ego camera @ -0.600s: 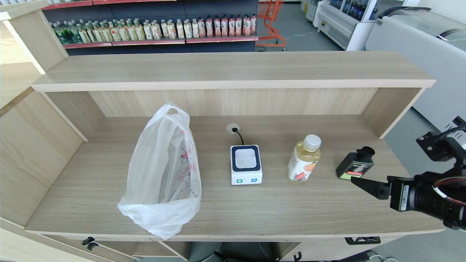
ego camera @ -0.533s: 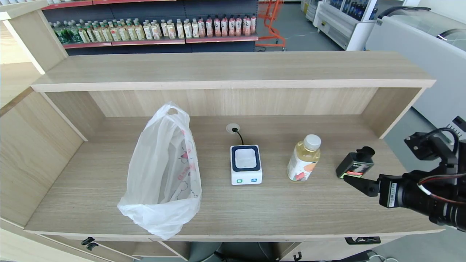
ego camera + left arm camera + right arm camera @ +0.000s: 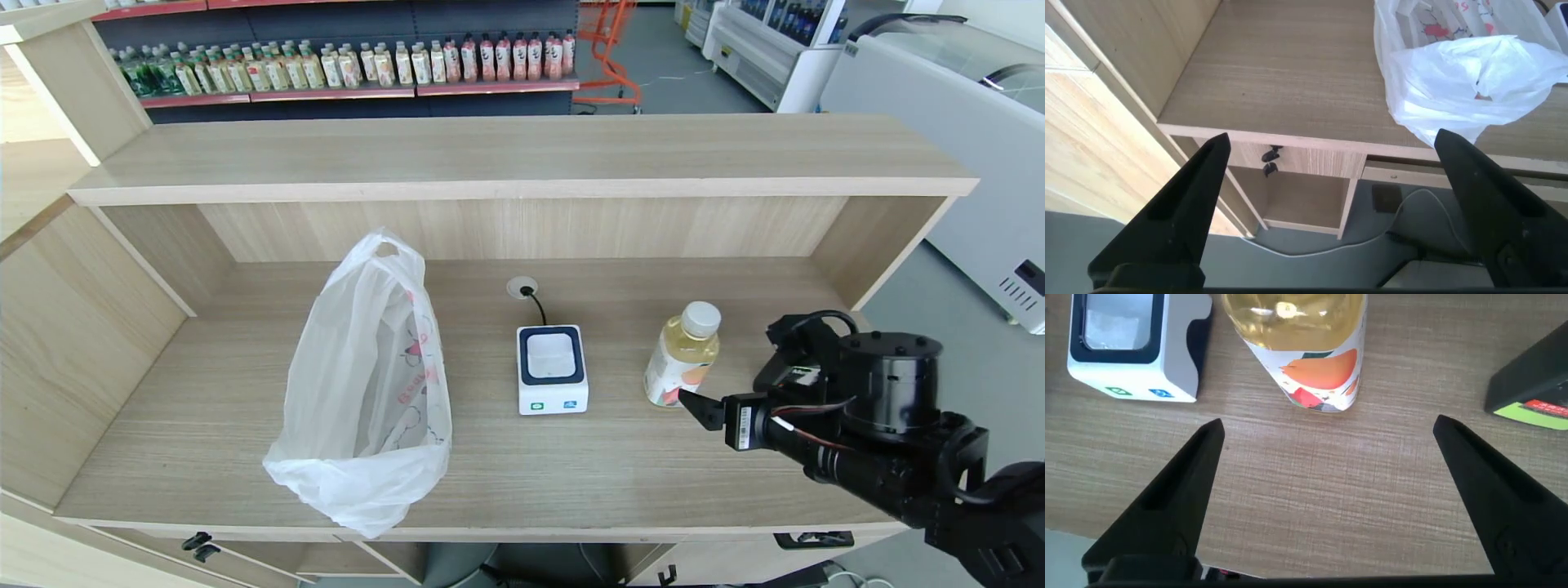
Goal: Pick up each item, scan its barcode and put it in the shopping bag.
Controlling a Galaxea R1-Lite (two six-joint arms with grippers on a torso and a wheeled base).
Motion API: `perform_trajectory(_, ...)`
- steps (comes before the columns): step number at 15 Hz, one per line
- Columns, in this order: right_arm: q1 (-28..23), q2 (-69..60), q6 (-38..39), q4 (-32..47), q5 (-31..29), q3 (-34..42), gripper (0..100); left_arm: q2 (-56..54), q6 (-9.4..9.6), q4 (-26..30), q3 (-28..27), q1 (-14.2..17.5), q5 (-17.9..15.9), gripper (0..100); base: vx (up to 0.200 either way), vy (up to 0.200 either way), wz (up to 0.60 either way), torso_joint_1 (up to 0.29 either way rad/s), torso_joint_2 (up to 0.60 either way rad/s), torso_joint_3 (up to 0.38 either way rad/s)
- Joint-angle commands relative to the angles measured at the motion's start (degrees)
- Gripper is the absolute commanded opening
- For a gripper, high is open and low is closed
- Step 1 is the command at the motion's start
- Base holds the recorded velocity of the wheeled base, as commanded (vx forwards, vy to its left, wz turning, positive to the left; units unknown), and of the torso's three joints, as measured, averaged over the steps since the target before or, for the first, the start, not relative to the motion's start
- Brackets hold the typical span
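We are holding the right arm low over the counter (image 3: 571, 474), right pincer (image 3: 1328, 421) gaping wide, empty, just short of the bottle (image 3: 1306, 351); left pincer (image 3: 1333, 137) likewise gaping.

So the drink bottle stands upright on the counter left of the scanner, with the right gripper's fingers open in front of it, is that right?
Not quite. The drink bottle stands upright on the counter to the right of the scanner, not the left, as the head view shows. The rest holds: the right gripper has its fingers open in front of it.
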Motion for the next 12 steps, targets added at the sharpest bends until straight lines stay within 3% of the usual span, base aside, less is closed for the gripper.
perform_trajectory(1,0.8,5.6,-0.2,-2.8,-1.1,-1.2,100,0.0,-0.01,0.0,0.0,0.0,0.0,100,0.000,0.000,0.00,0.000,0.00,0.000)
perform_trajectory(8,2.6,11.1,-3.5,-5.1,-2.3,-9.3,100,0.0,-0.01,0.0,0.0,0.0,0.0,100,0.000,0.000,0.00,0.000,0.00,0.000)
perform_trajectory(12,2.7,14.9,-5.8,-10.5,-2.4,-10.2,100,0.0,-0.01,0.0,0.0,0.0,0.0,100,0.000,0.000,0.00,0.000,0.00,0.000)
